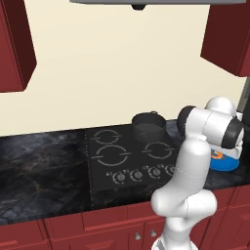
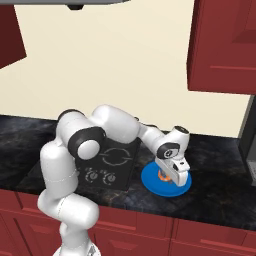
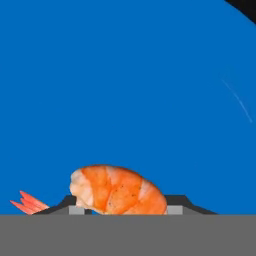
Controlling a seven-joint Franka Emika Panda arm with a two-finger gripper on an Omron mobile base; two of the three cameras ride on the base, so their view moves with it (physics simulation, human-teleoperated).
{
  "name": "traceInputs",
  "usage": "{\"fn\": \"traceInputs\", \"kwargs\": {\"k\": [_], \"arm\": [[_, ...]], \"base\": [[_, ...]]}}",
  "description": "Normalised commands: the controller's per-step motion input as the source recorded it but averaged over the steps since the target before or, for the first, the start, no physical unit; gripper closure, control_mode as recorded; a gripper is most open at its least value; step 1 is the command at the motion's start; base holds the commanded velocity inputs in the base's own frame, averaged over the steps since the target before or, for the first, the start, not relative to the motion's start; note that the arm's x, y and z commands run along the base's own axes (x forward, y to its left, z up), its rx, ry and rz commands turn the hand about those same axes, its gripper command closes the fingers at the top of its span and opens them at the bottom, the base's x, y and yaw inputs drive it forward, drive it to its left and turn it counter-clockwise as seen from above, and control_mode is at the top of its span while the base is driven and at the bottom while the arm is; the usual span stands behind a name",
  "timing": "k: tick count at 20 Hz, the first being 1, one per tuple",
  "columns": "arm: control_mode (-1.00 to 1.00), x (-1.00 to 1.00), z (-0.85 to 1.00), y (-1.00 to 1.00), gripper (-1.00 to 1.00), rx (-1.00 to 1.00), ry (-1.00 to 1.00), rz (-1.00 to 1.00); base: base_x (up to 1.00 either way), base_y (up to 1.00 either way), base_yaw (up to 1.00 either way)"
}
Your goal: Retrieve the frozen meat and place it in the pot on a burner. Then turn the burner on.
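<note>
Grasp step: the hand (image 2: 167,176) is lowered onto the blue plate (image 2: 150,181), fingers flanking the frozen meat (image 3: 118,190); full closure cannot be told. Next, a lift toward the pot (image 1: 148,125) is called for

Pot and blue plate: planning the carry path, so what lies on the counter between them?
In the left base view, cooktop glass and bare black counter lie between pot and blue plate; the arm hides part.

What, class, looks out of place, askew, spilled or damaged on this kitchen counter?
Nothing stands out. The pot sits upright on a rear burner of the cooktop, and the frozen meat lies on the blue plate beside it, between the gripper fingertips. No spill or damage shows.
</note>
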Motion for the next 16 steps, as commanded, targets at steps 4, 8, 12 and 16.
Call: {"fn": "traceInputs", "kwargs": {"k": [4, 8, 12, 16], "arm": [[-1.0, 0.0, 0.31, 0.3, 1.0, 0.0, 0.0, 0.0], [-1.0, 0.0, 0.56, 0.31, 1.0, 0.0, -0.03, 0.0], [-1.0, 0.01, 0.31, 0.28, 1.0, 0.0, -0.01, -0.03], [-1.0, 0.27, 0.37, 0.39, 1.0, -0.03, 0.0, -0.01]], "base": [[0.0, 0.0, 0.0], [0.0, 0.0, 0.0], [0.0, 0.0, 0.0], [0.0, 0.0, 0.0]]}}
